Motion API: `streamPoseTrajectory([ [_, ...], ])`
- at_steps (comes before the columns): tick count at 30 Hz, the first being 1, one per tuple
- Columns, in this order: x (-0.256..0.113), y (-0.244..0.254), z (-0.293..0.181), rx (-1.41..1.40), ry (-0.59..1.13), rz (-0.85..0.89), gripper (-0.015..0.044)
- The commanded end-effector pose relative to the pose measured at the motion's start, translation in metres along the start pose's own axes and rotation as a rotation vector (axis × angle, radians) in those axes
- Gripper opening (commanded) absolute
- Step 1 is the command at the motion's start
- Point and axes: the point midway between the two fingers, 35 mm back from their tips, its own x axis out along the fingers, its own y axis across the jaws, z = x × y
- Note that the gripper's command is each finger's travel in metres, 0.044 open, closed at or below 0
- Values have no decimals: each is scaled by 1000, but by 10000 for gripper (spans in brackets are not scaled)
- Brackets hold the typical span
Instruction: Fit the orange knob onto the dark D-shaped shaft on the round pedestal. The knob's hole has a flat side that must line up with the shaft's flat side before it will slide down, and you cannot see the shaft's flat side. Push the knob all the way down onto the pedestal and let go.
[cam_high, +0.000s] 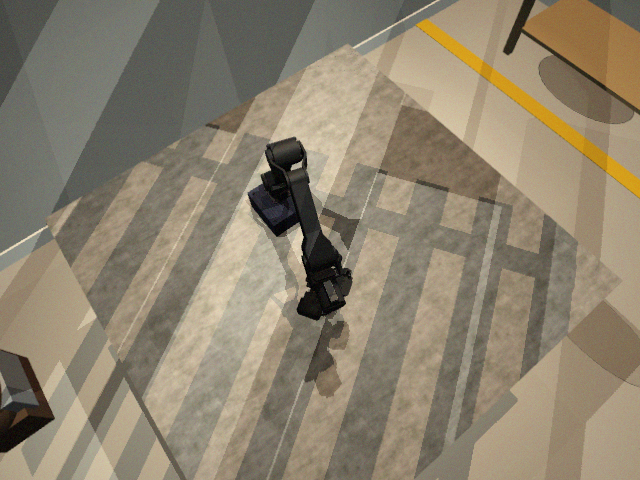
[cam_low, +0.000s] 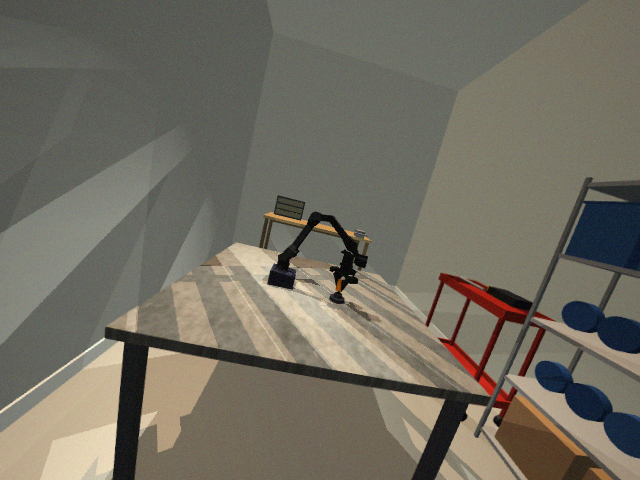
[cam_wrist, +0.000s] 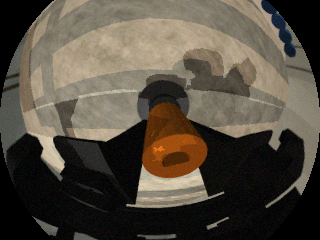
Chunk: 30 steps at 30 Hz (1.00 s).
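Note:
My gripper (cam_low: 339, 284) (cam_wrist: 166, 123) points down and is shut on the orange knob (cam_low: 339, 285) (cam_wrist: 175, 142). The knob is between the fingertips, its broad end with a dark flat-sided recess towards the wrist camera. The round dark pedestal (cam_low: 337, 298) (cam_wrist: 143, 106) stands on the table directly below the knob's far end. In the wrist view the knob's narrow end overlaps the pedestal's middle and covers most of the shaft. How far the knob is on the shaft, and whether the flats line up, I cannot tell. In the top view the arm covers knob and pedestal.
The arm's dark blue base (cam_high: 273, 210) (cam_low: 281, 276) stands on the striped-lit table (cam_high: 206, 310) (cam_low: 206, 320), behind the pedestal. Off the table are a red cart (cam_low: 473, 293), a shelf rack (cam_low: 547, 283) and a wooden bench (cam_high: 589, 46).

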Motion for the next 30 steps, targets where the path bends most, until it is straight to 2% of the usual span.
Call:
streamPoseTrajectory([
  [1, -4, -3, 4, -115, -8, -5, 0],
  [30, -1, -1, 1, -157, -7, -5, 0],
])
